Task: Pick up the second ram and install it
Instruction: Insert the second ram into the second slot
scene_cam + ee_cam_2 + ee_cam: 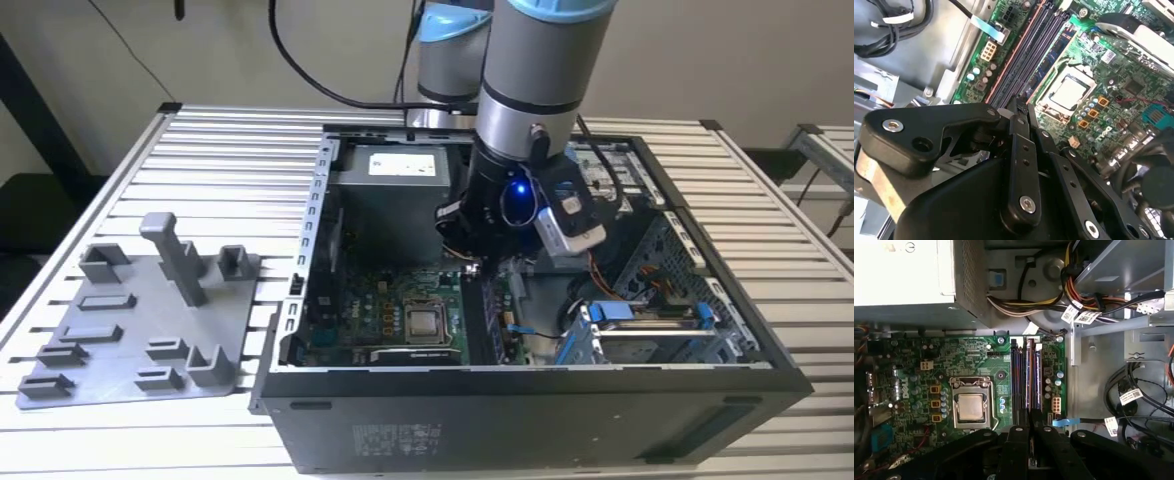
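My gripper (pixel 477 265) is down inside the open computer case (pixel 307 300), over the memory slots (pixel 1019 380) of the green motherboard (pixel 919 350). In both wrist views its black fingers (pixel 1016 440) stand close together. They are shut on the near end of the second ram (pixel 1029 385), a thin dark stick seen edge-on. The stick runs along the slot rows, beside another dark stick (pixel 1037 375) seated in a neighbouring slot. In the second wrist view the gripper (pixel 1021 111) sits at the near end of the slot rows (pixel 1029 55). Whether the ram is pressed home is hidden.
The processor socket (pixel 971 407) lies beside the slots. A grey power supply (pixel 387 165) and cable bundles (pixel 1134 400) crowd the case, with a drive cage (pixel 641 330) on the exterior view's right. A grey plastic tray (pixel 134 330) with upright posts stands outside on the slatted table.
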Action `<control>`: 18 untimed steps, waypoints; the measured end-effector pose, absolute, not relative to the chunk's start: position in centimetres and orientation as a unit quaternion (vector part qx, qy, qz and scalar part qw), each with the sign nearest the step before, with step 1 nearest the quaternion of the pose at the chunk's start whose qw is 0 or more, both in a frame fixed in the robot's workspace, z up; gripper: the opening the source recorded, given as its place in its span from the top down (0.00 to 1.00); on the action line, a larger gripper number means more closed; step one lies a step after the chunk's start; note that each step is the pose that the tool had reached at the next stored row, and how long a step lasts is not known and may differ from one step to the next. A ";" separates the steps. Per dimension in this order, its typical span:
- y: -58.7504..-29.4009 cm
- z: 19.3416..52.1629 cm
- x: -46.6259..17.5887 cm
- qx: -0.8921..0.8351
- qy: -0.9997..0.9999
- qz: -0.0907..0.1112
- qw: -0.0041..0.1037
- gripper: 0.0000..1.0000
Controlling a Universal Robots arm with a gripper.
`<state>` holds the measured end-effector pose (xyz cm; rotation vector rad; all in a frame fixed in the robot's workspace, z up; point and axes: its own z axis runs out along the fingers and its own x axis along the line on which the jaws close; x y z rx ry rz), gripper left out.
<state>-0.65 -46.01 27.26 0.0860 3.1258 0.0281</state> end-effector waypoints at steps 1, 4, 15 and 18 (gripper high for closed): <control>-46.0 27.1 -0.7 0.029 1.000 0.009 0.007 0.86; -46.0 26.5 -0.8 0.032 0.999 0.009 0.007 0.86; -46.6 25.1 -0.9 0.038 0.999 0.009 0.007 0.86; -46.7 24.7 -1.0 0.038 0.999 0.009 0.007 0.86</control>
